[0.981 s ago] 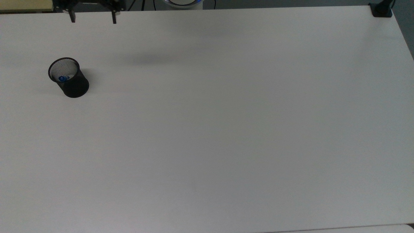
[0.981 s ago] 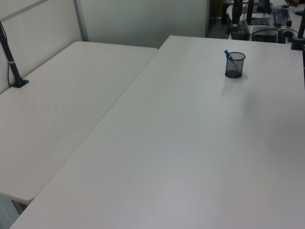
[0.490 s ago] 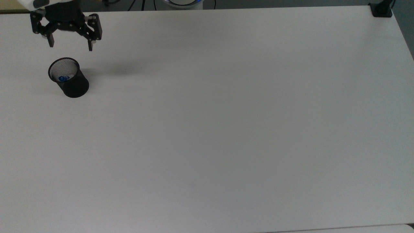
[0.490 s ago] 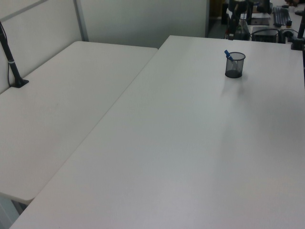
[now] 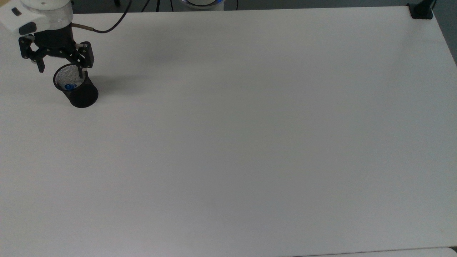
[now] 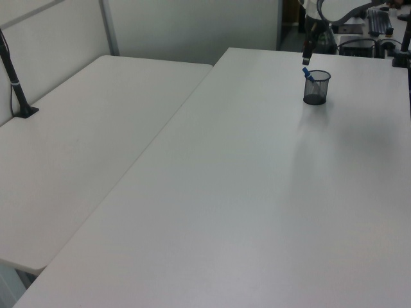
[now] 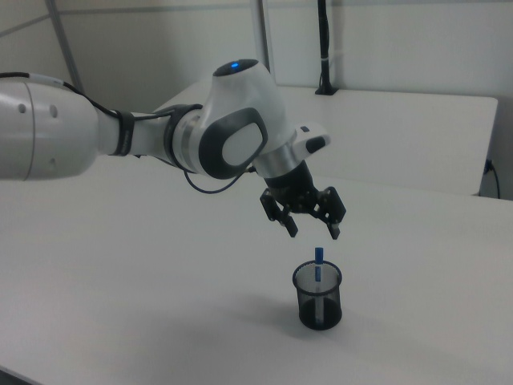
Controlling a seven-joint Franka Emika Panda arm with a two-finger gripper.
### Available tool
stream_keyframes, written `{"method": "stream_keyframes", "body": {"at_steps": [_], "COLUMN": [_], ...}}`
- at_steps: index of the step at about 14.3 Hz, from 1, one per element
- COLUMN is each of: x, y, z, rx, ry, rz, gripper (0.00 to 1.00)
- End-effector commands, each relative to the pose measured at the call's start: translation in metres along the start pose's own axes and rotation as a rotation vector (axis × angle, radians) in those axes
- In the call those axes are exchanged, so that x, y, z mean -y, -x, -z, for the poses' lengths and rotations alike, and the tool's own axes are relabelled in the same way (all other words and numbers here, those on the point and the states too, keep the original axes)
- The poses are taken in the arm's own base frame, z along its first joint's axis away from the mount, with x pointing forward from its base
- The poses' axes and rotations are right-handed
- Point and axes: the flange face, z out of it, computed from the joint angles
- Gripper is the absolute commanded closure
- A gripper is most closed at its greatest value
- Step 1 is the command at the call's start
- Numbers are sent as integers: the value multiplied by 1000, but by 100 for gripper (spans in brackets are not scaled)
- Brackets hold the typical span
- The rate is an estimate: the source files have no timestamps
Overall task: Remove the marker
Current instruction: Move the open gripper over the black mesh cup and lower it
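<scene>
— White tabletop [image 5: 250, 142] all round, and nearly bare: where do you stand?

— At the top view's far left. My gripper [image 5: 61, 71] hangs above the black mesh cup [image 5: 81, 94], a little to the left of it in that view, with one finger over the cup's mouth. In the right view my gripper [image 7: 311, 231] sits above and slightly left of the cup [image 7: 318, 297], clear of it.

— And the marker?

— The marker [image 7: 318, 262] stands inside the cup, its blue end poking just past the rim; from above, the marker [image 5: 70, 86] leans against the near-left wall. In the left view the marker [image 6: 308, 74] tilts to the left out of the cup [image 6: 316, 88].

— Your fingers?

— Spread wide apart, holding nothing.

— What worries you?

— I judge I'm not centred over the blue tip. Dropping straight down, a finger could strike the rim and tip the light cup, or shove the marker flat against the mesh. A pinch on so little exposed barrel may slip, or drag the cup up too.

— Your pose?

— Arm [image 7: 120, 136] reaching in from the right view's left, wrist bent down, fingers pointing towards the table.
</scene>
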Motion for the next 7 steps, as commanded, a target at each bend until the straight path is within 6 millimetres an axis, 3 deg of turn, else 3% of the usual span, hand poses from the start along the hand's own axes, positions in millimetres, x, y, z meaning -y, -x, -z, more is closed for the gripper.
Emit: {"method": "stream_keyframes", "body": {"at_steps": [1,4,7], "x": [0,6,9], "y": [4,8,7], "z": [-27,-42,-48], "rx": [-3,-10,-9], "ry": [0,-4,-17], "rz": [3,4,-49], "gripper": [16,23,51]}}
